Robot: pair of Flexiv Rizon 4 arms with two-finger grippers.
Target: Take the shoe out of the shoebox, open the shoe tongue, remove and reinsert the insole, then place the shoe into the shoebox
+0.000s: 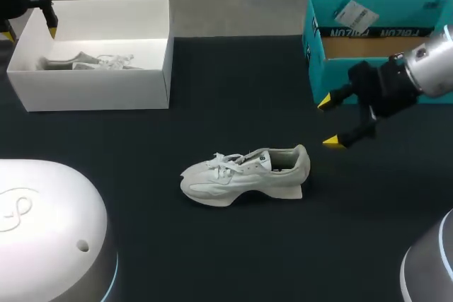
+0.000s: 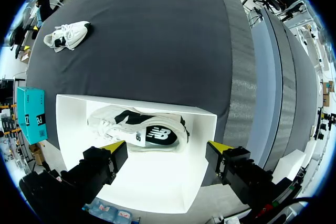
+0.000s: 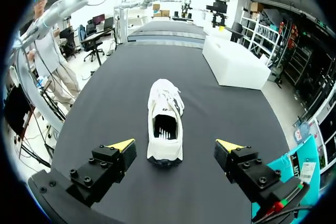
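**Desk:** Where does the shoe stand?

**Photographer:** The white shoe sits upright on its sole mid-way across the black counter, outside both boxes. Its toe points to the robot's left and its heel to the right.

**Desk:** And the right arm?

**Photographer:** The right fingers hang spread and released in front of the teal shoebox. They are near the shoe's heel but apart from it, grasping nothing. From the wrist, the heel opening lies just ahead between the yellow tips.

**Desk:** The left?

**Photographer:** The left fingers are parted and empty over the open white shoebox at the counter's far left. A second shoe sits on its sole inside that box, untouched.
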